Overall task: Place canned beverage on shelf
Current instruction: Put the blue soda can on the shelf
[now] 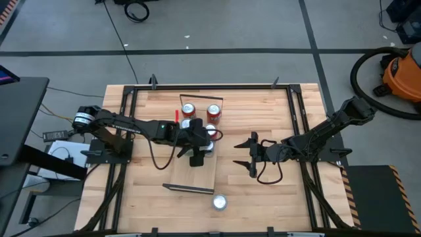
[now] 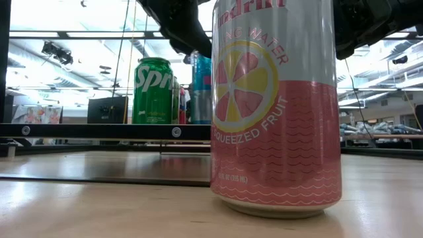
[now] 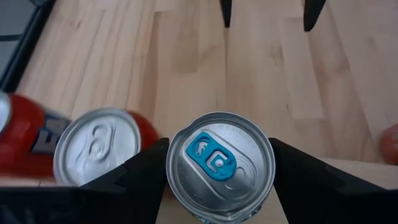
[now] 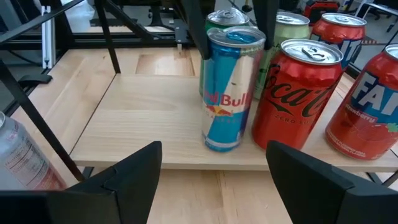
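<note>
While the left gripper (image 1: 199,146) stands over the shelf (image 1: 197,176), its jaws sit on either side of a slim blue can (image 4: 229,87), close against its sides; whether they press it or have just let go I cannot tell. This can stands upright on the plank, apparently resting there rather than hanging, just to the right of a green can (image 2: 153,90) and beside a red cola can (image 4: 294,93), with more red cans (image 1: 213,112) toward the bench's far edge. So most of the job looks done: several cans are placed. On the right, the right gripper (image 1: 250,155) waits over bare bench, jaws wide apart and holding nothing. One pink can (image 1: 219,202) remains off the shelf, upright near the bench's front edge, still to be carried over.
</note>
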Controlling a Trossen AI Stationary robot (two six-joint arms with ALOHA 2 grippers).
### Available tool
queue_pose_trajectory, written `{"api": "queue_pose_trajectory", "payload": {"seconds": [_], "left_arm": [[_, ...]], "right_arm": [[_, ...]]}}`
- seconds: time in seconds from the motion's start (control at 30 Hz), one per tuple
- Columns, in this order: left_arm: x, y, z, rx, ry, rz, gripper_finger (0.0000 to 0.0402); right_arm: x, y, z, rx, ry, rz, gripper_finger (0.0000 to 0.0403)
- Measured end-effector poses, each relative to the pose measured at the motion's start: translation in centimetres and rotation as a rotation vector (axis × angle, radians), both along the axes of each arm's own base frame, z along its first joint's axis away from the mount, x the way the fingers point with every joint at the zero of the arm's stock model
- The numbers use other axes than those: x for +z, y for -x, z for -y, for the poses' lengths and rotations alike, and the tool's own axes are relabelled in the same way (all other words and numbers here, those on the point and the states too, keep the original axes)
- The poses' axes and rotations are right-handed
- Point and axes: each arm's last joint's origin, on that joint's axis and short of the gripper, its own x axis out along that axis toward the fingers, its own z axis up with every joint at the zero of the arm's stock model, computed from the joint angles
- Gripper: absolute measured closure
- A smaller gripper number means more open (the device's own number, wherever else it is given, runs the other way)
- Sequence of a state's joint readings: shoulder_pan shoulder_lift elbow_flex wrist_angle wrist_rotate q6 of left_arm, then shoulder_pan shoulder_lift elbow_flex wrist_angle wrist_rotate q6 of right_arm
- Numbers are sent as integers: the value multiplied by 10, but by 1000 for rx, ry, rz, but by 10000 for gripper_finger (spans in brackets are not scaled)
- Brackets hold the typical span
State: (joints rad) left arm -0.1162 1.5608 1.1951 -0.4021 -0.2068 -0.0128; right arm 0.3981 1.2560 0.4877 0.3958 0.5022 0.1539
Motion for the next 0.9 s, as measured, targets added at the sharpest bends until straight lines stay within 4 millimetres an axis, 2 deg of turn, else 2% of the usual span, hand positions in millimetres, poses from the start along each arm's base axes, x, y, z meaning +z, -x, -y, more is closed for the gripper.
{"api": "queue_pose_trajectory", "payload": {"seconds": [0.2,0.47,0.7,0.9], "left_arm": [[-1,2,5,81,7,0,143],[-1,2,4,99,20,0,141],[-4,4,4,89,5,-31,97],[21,3,4,72,-43,10,69]], "right_arm": [[1,0,0,0,-4,9,103],[2,-1,-1,9,-5,19,103],[2,-1,-1,26,-10,16,103],[2,-1,-1,27,-10,15,103]]}}
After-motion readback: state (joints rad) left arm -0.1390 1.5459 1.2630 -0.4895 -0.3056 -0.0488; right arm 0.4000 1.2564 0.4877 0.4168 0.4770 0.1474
